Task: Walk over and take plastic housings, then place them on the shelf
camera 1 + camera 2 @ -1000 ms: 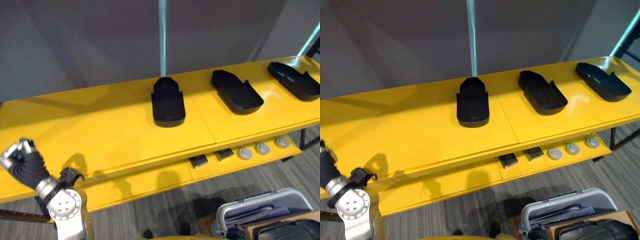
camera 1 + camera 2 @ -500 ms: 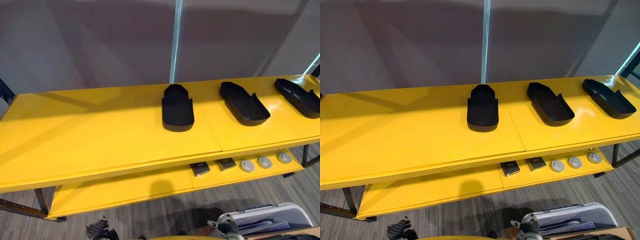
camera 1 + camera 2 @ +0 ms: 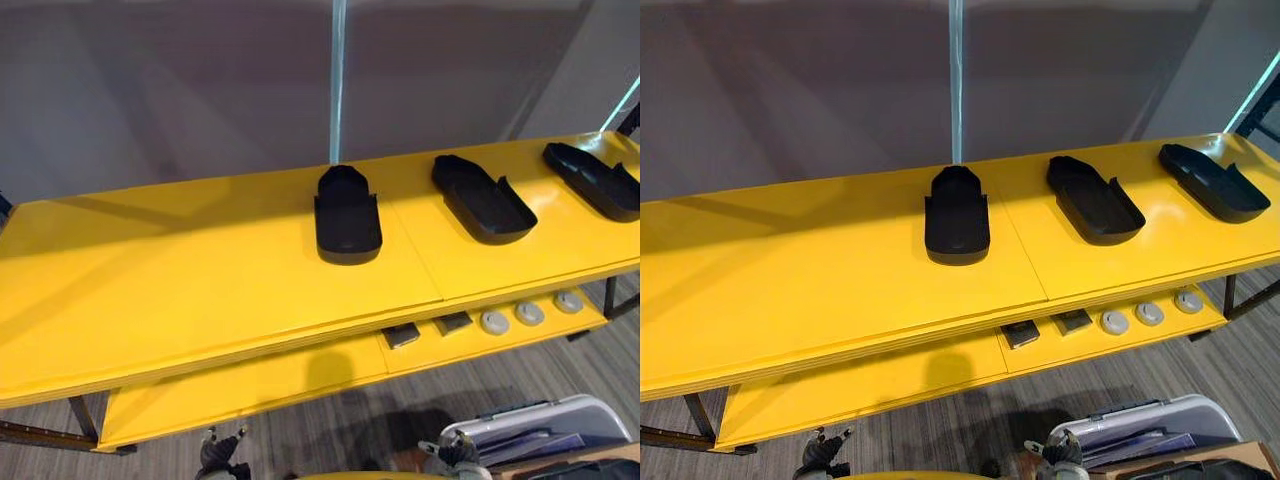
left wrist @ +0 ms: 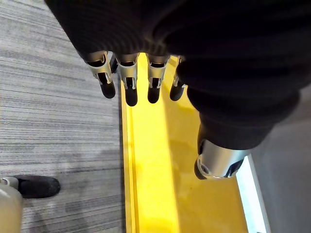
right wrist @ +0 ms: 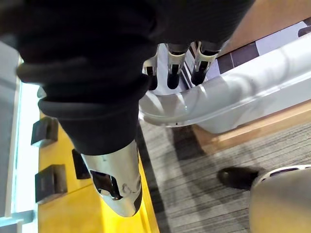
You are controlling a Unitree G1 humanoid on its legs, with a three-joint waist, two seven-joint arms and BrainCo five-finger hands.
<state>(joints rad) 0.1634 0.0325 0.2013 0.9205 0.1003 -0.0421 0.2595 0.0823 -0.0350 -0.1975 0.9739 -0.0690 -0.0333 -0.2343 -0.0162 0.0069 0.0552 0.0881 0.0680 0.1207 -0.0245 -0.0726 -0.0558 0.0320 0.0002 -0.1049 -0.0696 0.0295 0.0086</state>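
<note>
The left hand, raised by the left end of the shelf a second ago, has been lowered below its front edge. The whole view has been shifted slightly.

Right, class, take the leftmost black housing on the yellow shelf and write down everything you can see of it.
The leftmost housing is a black, matt, plastic-looking shell, shallow like a tray, open side up. Its far end is narrower, its near end wider with a rounded wall. It lies flat on the yellow top shelf, lengthways away from the robot, in front of the pale upright pole, just left of the board seam. Only the shelf touches it.
</note>
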